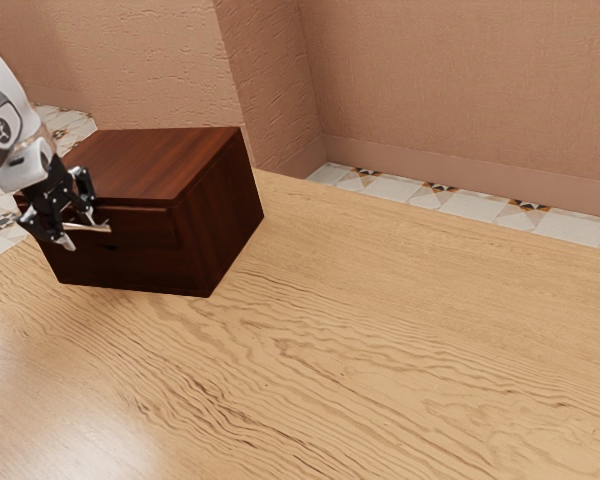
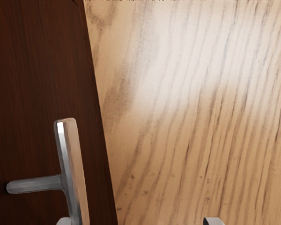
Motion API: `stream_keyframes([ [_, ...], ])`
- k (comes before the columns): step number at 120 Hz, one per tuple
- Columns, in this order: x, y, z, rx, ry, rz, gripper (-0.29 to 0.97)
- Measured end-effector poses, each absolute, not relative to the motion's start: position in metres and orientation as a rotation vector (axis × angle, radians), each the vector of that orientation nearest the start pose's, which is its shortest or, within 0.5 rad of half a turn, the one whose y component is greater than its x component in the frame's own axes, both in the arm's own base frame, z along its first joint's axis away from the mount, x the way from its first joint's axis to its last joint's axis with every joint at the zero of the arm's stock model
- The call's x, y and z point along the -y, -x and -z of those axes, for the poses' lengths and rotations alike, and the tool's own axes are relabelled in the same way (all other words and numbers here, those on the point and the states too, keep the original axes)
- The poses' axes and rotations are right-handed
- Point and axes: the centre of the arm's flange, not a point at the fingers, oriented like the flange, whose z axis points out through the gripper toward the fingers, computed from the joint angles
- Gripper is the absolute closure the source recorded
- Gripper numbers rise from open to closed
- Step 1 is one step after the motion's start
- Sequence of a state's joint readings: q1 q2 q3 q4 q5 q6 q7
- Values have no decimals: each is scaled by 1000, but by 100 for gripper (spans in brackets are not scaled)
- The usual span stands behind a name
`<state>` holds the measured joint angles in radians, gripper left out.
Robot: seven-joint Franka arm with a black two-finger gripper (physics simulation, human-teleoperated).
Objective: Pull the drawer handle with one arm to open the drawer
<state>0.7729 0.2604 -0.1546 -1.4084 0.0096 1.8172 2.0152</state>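
A dark wooden cabinet (image 1: 170,175) stands on the light wooden table (image 1: 380,340) at the exterior view's left. Its drawer front (image 1: 130,228) faces the lower left and carries a slim metal handle (image 1: 88,227). My black gripper (image 1: 68,212) hangs at that handle, open, with its fingers spread on either side of the bar's end. In the wrist view the handle (image 2: 70,164) stands off the drawer front (image 2: 33,93) on a short post. One fingertip (image 2: 63,221) sits right by the bar and the other (image 2: 213,220) is far off over the table.
The tabletop (image 2: 201,117) stretches wide to the exterior view's right and front. Brown walls (image 1: 460,70) and a tiled floor (image 1: 480,205) lie behind it.
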Motion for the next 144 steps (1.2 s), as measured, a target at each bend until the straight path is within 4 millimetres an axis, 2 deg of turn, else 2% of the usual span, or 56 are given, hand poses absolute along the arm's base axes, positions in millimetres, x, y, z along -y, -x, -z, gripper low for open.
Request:
stream_keyframes([
  [10, -387, -520, -572, -1921, 2307, 96, 42],
  [39, -372, -508, -575, -1925, 2305, 85, 43],
  [60, -368, -499, -573, -1917, 2316, 82, 35],
  [91, -363, -490, -573, -1897, 2326, 81, 41],
  [114, -357, -474, -573, -1879, 2342, 70, 41],
  [123, -353, -465, -576, -1865, 2349, 65, 43],
  [144, -345, -443, -570, -1844, 2377, 47, 40],
])
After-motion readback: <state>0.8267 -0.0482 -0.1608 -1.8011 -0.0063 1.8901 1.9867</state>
